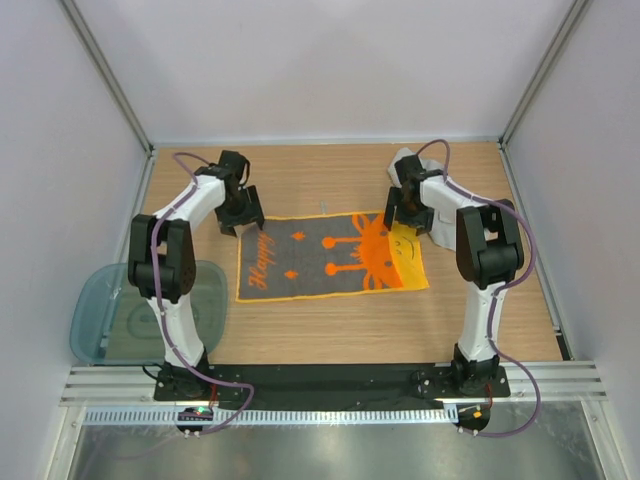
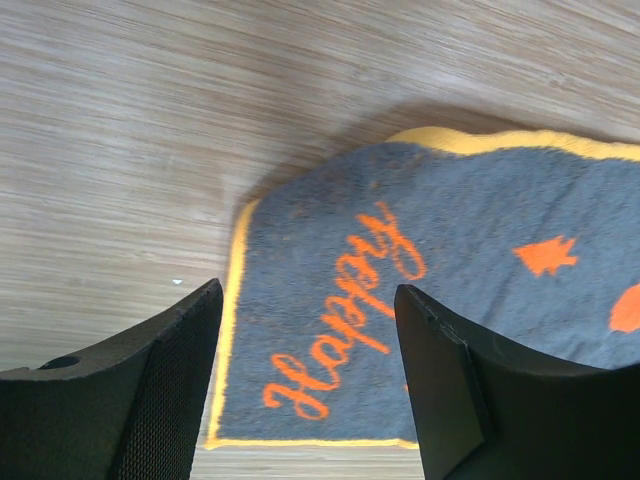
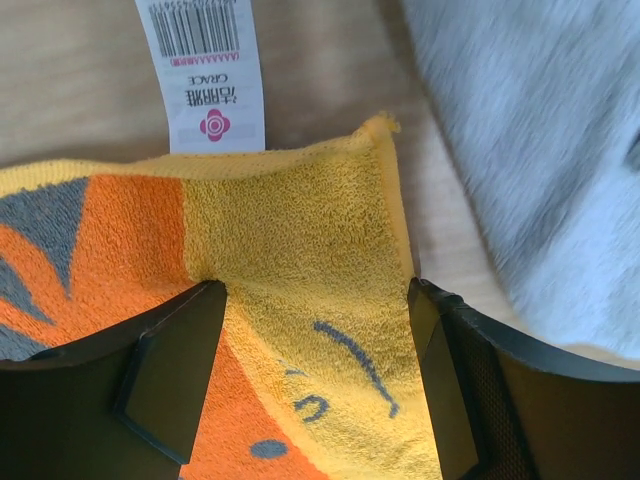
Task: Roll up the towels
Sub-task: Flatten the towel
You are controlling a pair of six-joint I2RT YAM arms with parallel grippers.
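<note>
The patterned towel (image 1: 332,256) lies spread flat and unrolled on the table (image 1: 300,185): dark grey with orange figures, the word "Happy" and a yellow border. The 2nd towel (image 3: 540,130), light grey and fluffy, sits seemingly bunched just beside its far right corner.

The left arm (image 1: 172,262) and right arm (image 1: 487,262) are white shells with black joints, a thin purple cable (image 1: 180,157) looping along each. The left hand (image 1: 243,226) and right hand (image 1: 402,223) are black, with two broad fingers (image 2: 150,400) meshed inside.
</note>
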